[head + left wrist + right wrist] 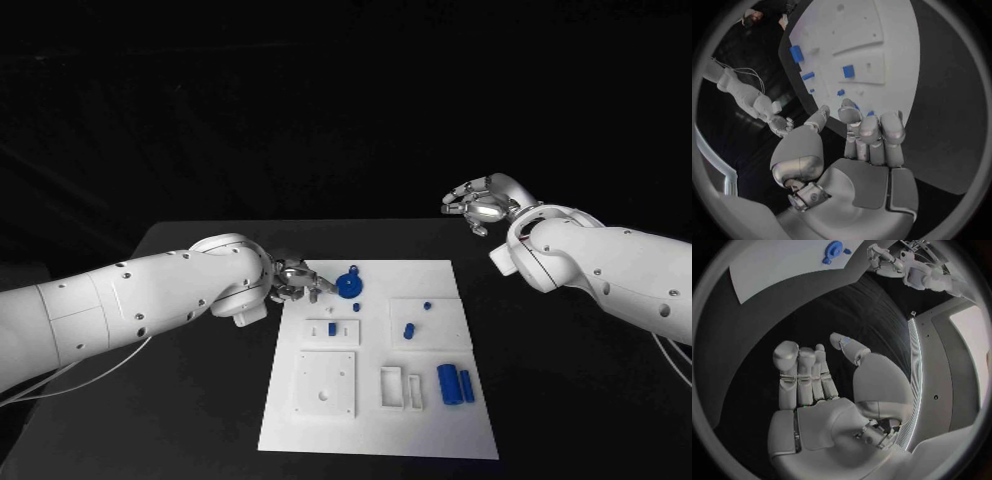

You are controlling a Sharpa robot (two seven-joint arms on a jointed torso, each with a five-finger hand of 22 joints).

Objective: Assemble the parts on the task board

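While the left hand hovers empty, fingers apart, beside the task board; the right hand hangs empty, fingers loosely spread, above the counter's far edge.

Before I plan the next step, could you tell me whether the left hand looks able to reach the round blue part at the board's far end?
Probably yes: the left hand hovers open beside the round blue part, with nothing between them.

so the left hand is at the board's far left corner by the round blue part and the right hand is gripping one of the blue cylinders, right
Not quite. The left hand is at the task board's far left corner by the round blue part, but the right hand holds nothing; it hangs off the board, as the head view shows. The blue cylinders lie untouched.
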